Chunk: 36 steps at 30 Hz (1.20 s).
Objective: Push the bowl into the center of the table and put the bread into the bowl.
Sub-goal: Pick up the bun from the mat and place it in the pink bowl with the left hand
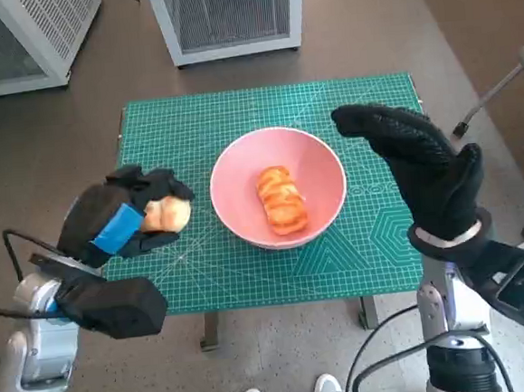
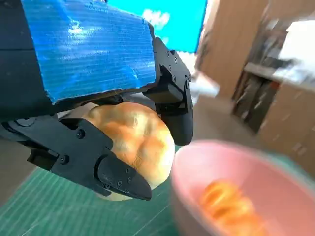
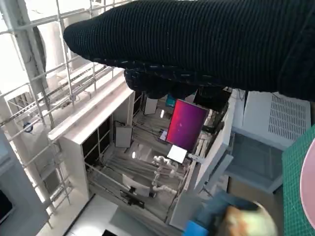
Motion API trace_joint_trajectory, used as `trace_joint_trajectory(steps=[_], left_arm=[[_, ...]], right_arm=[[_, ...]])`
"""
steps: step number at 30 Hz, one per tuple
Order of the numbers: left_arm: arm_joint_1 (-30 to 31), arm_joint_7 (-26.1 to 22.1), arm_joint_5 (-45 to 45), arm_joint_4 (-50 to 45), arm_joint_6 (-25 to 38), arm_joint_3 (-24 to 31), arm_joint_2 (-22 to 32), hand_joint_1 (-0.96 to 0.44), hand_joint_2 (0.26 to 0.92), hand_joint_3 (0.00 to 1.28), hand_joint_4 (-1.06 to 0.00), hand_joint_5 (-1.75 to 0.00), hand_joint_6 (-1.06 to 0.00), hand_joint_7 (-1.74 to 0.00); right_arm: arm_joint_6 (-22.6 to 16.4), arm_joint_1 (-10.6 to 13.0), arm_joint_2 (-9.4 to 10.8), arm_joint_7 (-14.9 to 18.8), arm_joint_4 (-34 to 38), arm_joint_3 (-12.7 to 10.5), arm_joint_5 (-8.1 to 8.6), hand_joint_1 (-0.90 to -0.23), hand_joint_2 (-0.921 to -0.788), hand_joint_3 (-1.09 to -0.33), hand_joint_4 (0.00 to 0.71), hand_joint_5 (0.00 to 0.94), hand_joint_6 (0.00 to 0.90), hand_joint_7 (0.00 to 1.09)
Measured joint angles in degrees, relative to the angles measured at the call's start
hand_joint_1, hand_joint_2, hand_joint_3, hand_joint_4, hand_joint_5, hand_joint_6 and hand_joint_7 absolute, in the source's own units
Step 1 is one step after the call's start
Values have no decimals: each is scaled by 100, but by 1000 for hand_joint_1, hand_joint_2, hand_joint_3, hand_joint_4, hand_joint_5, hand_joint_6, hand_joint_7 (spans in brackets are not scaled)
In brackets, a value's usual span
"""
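Two pieces of bread are seen at this moment. One, an orange-glazed ridged pastry (image 1: 281,199), lies inside the pink bowl (image 1: 318,160), which is set near the middle of the green cutting mat (image 1: 237,112) covering the small table. The other, a pale round bread roll (image 1: 167,214), is gripped by the left hand (image 1: 123,220) just beside the bowl's left rim, above the mat. In the left wrist view the bread roll (image 2: 133,142) is shown clamped between black fingers (image 2: 88,157) under the blue-taped back of the hand, with the bowl's pink rim (image 2: 197,147) close alongside and the pastry blurred within it. The right hand (image 1: 423,170) in its black knitted glove is held raised above the table's right side, near the bowl's right rim; its fingers are spread and nothing is held in it. In the right wrist view the glove (image 3: 206,44) is seen as a dark band, with white shelving behind it. Two white grilled cabinets (image 1: 230,17) are seen on the floor beyond the table, and the tips of white shoes (image 1: 330,389) at its near edge
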Motion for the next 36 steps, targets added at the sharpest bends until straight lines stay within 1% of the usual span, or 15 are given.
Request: trace_joint_trajectory(steps=[7,15,22,24,25,27,28,29,30,31,32,33,34,35,36], left_arm=[[-416,163,-27,-66,-28,-105,-398,2,920,53,-705,-1242,-663,-1032],[-1045,201,16,27,-63,-566,-868,2,918,53,-709,-1226,-660,-1049],[-1631,212,12,600,-363,-896,-1109,1,920,62,-709,-1220,-631,-1084],[-1756,252,16,840,-502,-969,-1169,1,920,90,-682,-1227,-589,-1147],[-1812,284,18,977,-576,-1014,-1209,1,921,129,-634,-1247,-544,-1221],[-1887,330,21,1201,-692,-1088,-1275,1,921,186,-558,-1290,-489,-1312],[-1910,342,22,1305,-747,-1122,-1301,1,921,231,-494,-1334,-450,-1374],[-1921,347,22,1388,-782,-1152,-1316,-67,921,253,-441,-1221,-435,-1407],[-1923,347,20,1470,-822,-1180,-1335,-165,921,284,-408,-972,-412,-1456],[-1923,347,18,1543,-852,-1199,-1353,-125,896,255,-380,-706,-348,-1168],[-1923,346,11,1608,-868,-1216,-1373,-111,893,233,-380,-593,-346,-1025],[-1923,343,1,1662,-879,-1232,-1391,-110,893,186,-370,-402,-338,-787],[-1923,333,-12,1712,-884,-1245,-1406,-125,893,146,-350,-267,-326,-617],[-1922,317,-22,1753,-885,-1252,-1415,-167,895,114,-307,-171,-301,-489],[-1920,298,-26,1771,-883,-1259,-1419,-182,896,102,-293,-137,-292,-443]], right_arm=[[-7,-16,36,1,5,5,-4,-386,-921,-508,501,50,67,914],[-7,-22,69,1,5,18,-7,-383,-920,-511,501,57,60,923],[-4,-20,66,4,3,-1,-2,-389,-921,-505,498,61,63,918],[-4,-15,59,5,2,-12,0,-390,-921,-505,498,62,63,917],[-4,-11,58,7,1,-20,0,-391,-921,-504,498,63,62,917],[-4,0,59,10,0,-28,0,-392,-921,-504,498,64,61,916],[-5,7,58,12,-2,-30,0,-392,-921,-504,498,64,60,915],[-5,13,58,13,-3,-33,0,-393,-921,-503,498,64,60,915],[-7,19,58,15,-5,-41,0,-393,-921,-503,498,65,60,915],[-8,24,57,16,-5,-50,0,-394,-921,-502,498,65,60,914],[-13,29,55,17,-6,-61,0,-394,-921,-502,498,66,60,914],[-22,33,53,17,-6,-71,0,-395,-921,-501,498,66,61,913],[-33,37,52,18,-5,-79,-1,-395,-921,-499,498,67,61,912],[-46,39,52,19,-5,-85,-1,-396,-921,-498,498,67,62,910],[-59,40,52,20,-4,-90,-2,-396,-921,-498,498,68,63,910]])
